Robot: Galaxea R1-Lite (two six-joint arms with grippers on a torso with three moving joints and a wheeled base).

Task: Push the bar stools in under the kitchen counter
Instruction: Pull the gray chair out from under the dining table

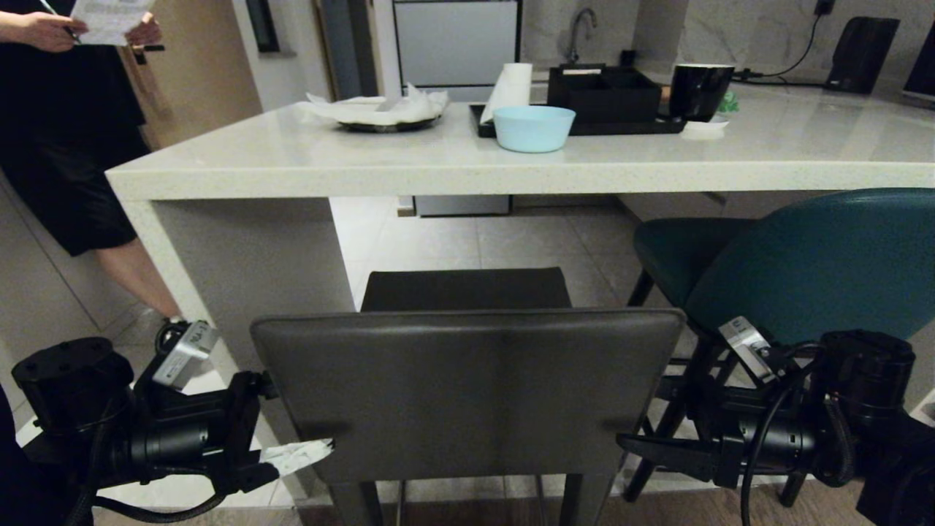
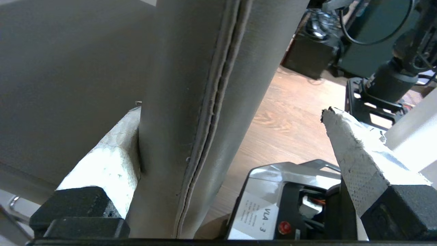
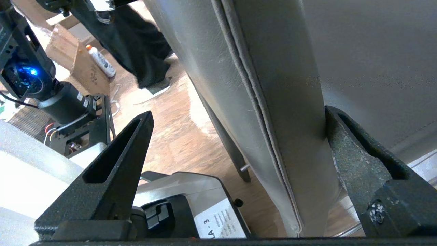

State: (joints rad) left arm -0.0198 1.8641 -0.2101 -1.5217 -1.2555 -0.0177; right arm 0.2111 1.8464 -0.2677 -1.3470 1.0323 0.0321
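Note:
The dark grey bar stool stands in front of me with its boxy back toward me and its seat partly under the kitchen counter. The teal bar stool stands to its right, angled, with its seat at the counter's edge. My left gripper is open and straddles the left edge of the grey back. One taped finger lies against the back; the other stands off it. My right gripper is open and straddles the right edge likewise. One finger touches the leather.
A person holding a paper stands at the far left beside the counter's slab side panel. On the counter sit a light blue bowl, a black tray, a paper roll and a plate with paper. Tiled floor shows under the counter.

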